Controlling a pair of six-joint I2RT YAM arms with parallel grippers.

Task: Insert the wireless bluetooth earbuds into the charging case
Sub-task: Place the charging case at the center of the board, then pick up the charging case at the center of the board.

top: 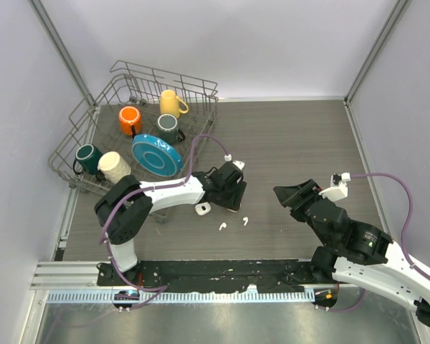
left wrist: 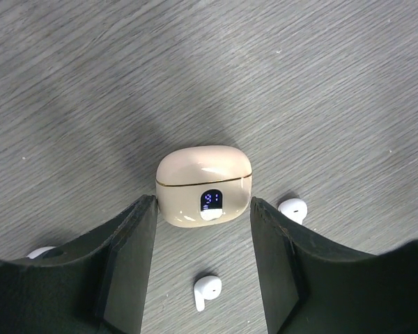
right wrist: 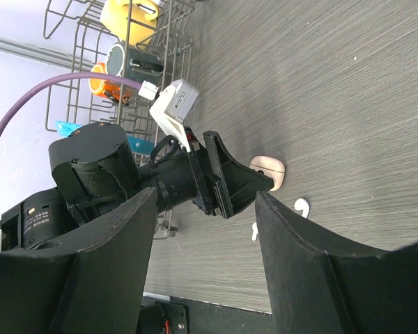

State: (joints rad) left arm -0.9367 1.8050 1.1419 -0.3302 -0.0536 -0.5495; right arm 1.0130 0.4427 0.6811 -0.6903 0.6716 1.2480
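left gripper (left wrist: 203,203) tipped down over mid table, a bit toward the near edge, jaws spread wide. charging case (left wrist: 204,186) sits flat on the table (top: 308,143) with its lid closed and a blue digit display lit on its front. its near end is between the left fingertips, one finger at each side; cannot tell if the pads touch it, not clamped. one earbud (left wrist: 293,208) lies loose just beside the case, by the right-hand finger. other earbud (left wrist: 206,289) lies loose on the near-edge side of the case, apart from it. small white object (top: 202,208) on the table beside the left arm, can't tell what it is. right gripper (right wrist: 205,195) over the right half, spread apart, nothing in it, aimed at the left gripper. dish rack (top: 111,93) in the far left corner holds mugs and a blue plate.
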